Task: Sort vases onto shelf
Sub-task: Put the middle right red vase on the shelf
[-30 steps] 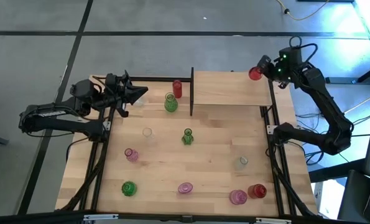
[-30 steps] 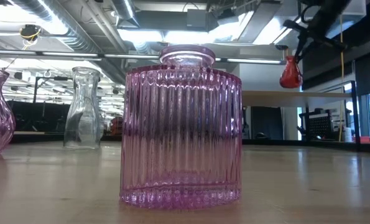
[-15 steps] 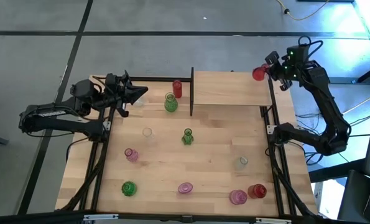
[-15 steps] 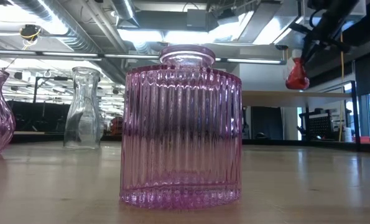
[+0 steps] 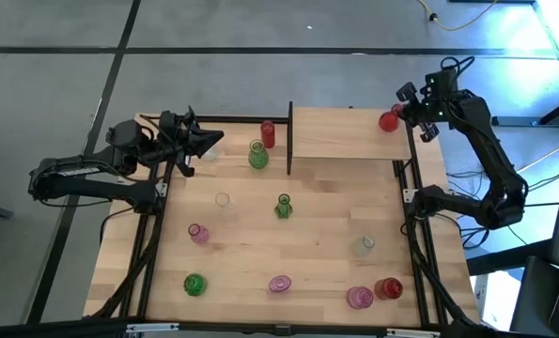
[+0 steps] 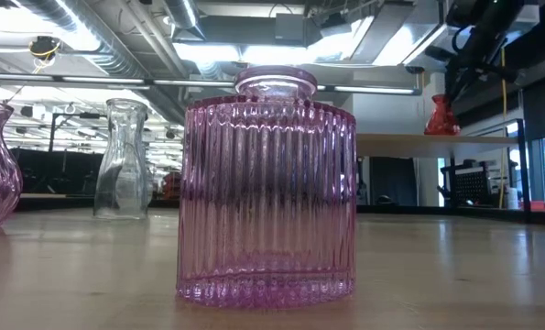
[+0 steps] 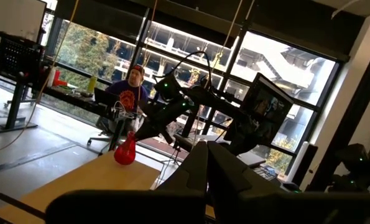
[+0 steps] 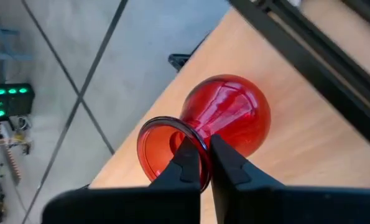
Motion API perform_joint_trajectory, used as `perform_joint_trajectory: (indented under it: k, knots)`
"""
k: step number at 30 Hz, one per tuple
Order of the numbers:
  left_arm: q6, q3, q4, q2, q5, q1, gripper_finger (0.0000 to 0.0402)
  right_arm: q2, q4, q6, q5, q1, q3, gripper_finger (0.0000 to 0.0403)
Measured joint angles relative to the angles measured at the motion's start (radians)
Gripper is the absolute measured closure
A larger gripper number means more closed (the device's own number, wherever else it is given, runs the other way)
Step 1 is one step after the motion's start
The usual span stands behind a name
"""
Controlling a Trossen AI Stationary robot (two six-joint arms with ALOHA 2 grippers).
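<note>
A red bulbous vase [image 5: 388, 121] with a flared rim is at the far right corner of the shelf [image 5: 345, 133], with my right gripper [image 5: 397, 115] shut on it. In the low view the red vase [image 6: 441, 117] has its base at the level of the board [image 6: 409, 139]; whether it touches, I cannot tell. My left gripper [image 5: 217, 140] waits shut and holds nothing, above the table's far left corner. Several more vases, green, pink, red and clear, stand on the tabletop [image 5: 317, 235]. My right gripper pinches the vase's flared rim [image 8: 200, 144] between its two fingers, one finger [image 8: 185, 163] over the mouth and the other [image 8: 227, 167] outside by the neck. The fingers come slanting down from the table's right side. The vase stands about upright over the shelf board.
A red cylinder vase [image 5: 268, 133] and a green one [image 5: 258, 155] stand just left of the shelf's black post [image 5: 289, 141]. A ribbed pink vase [image 6: 267, 183] fills the low view, with a clear one [image 6: 124, 158] behind. Beyond the table a person [image 7: 132, 87] sits.
My right gripper has sunk toward the shelf's far right corner with the red vase and has rolled at the wrist. The vase, earlier hanging tilted above the board, has come down to board level and stands more upright.
</note>
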State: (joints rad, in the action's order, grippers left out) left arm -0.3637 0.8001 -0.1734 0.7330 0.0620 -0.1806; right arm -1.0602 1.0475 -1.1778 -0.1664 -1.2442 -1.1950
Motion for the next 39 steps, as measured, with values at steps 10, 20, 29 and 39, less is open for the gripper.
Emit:
perform_joint_trajectory:
  k: [10, 20, 29, 39]
  knots:
    - [0.0, 0.0, 0.0, 0.0, 0.0, 0.0, 0.0401, -0.004, 0.053, 0.004, 0.035, 0.0, -0.001, 0.0402]
    - [0.009, 0.0, 0.0, 0.0, 0.0, 0.0, 0.0401, -0.004, 0.053, 0.013, 0.042, 0.0, -0.001, 0.0401]
    - [0.009, 0.0, 0.0, 0.0, 0.0, 0.0, 0.0401, -0.005, 0.044, 0.034, 0.061, 0.0, -0.001, 0.0352]
    - [0.009, 0.0, 0.0, 0.0, 0.0, 0.0, 0.0401, 0.008, -0.023, 0.034, 0.064, 0.0, -0.001, 0.0258]
